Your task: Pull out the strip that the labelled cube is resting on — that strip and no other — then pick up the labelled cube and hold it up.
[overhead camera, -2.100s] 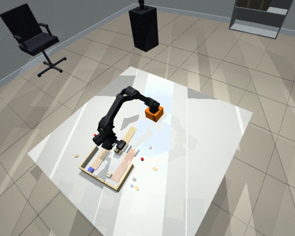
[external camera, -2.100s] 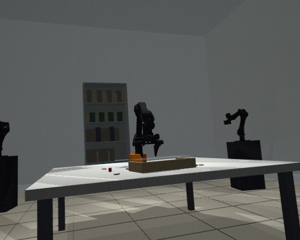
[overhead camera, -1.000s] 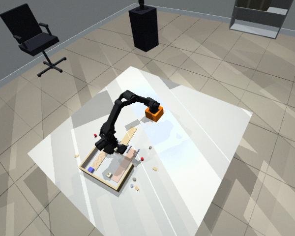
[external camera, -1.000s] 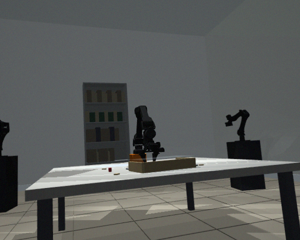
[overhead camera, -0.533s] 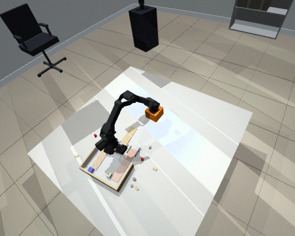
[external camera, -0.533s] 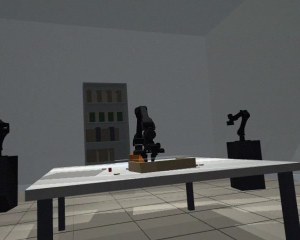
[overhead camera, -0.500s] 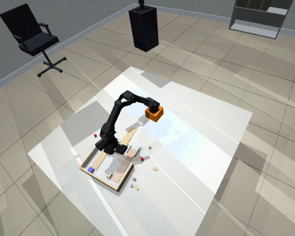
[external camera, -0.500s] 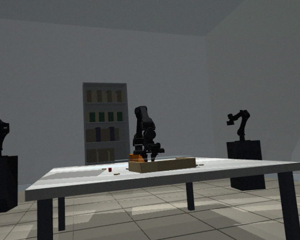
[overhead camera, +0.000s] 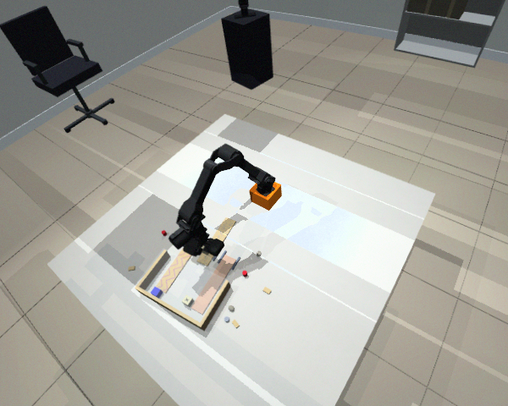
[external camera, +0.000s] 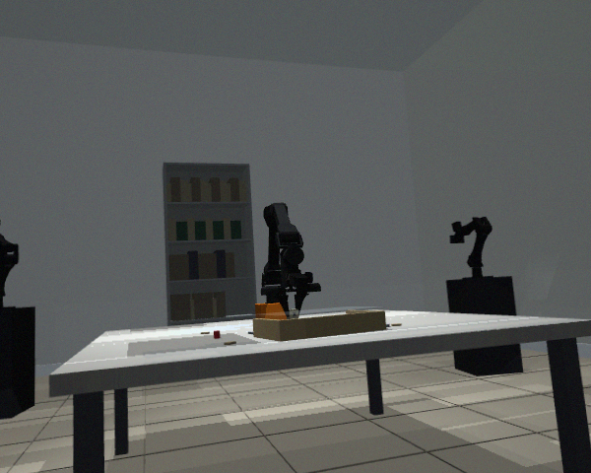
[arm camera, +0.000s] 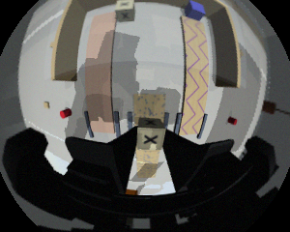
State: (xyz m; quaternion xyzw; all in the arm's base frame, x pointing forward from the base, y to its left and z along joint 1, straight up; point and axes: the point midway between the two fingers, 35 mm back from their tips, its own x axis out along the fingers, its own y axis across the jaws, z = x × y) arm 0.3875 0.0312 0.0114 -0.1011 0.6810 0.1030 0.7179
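My gripper point(external camera: 293, 311) point(arm camera: 149, 130) is shut on a pale cube point(external camera: 294, 313) point(arm camera: 151, 140) marked with a dark X. In the exterior view the cube shows between the fingertips, above the wooden wall. A speckled tan strip point(overhead camera: 226, 225) point(arm camera: 150, 105) lies lengthwise beneath the gripper, running toward the arm's base, outside the frame's open end. The arm hides part of it in the top view. A pink strip point(overhead camera: 214, 279) point(arm camera: 101, 68) and a zigzag strip point(overhead camera: 173, 271) point(arm camera: 195, 68) lie on either side.
A three-sided wooden frame point(overhead camera: 171, 309) point(external camera: 331, 324) surrounds the far strip ends. Another X-marked cube point(overhead camera: 187, 299) point(arm camera: 125, 11) and a blue cube point(overhead camera: 157, 292) point(arm camera: 194, 10) stand near its back wall. Slim guide bars point(overhead camera: 236, 263) point(arm camera: 89, 124) flank the strips. Small red pieces point(overhead camera: 245, 272) point(arm camera: 66, 113) lie outside.
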